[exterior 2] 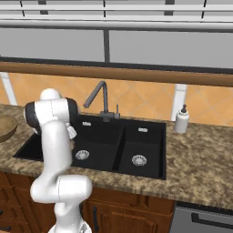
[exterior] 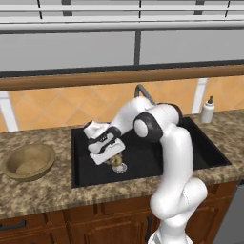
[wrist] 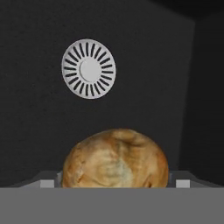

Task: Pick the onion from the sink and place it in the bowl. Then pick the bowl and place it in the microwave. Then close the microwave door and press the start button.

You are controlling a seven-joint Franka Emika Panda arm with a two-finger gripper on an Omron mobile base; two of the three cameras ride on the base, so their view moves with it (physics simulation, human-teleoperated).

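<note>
The yellowish-tan onion [wrist: 116,159] is held up off the floor of the left basin of the black sink [exterior: 143,162], above and near the round grey drain [wrist: 89,68]. My gripper [wrist: 114,183] reaches down into that basin, and its two fingers press against the onion's sides, so it is shut on the onion. In the left base view the onion [exterior: 116,161] peeks out under the white hand, with the gripper [exterior: 114,158] right over it. The tan bowl [exterior: 29,161] sits upright on the counter left of the sink, with nothing in it. The microwave and its door are out of view.
A grey curved faucet [exterior 2: 98,95] stands behind the sink's divider. A white soap bottle [exterior 2: 182,120] stands on the counter right of the sink. The right basin has its own drain [exterior 2: 139,160]. Speckled stone counter [exterior: 43,190] surrounds the sink.
</note>
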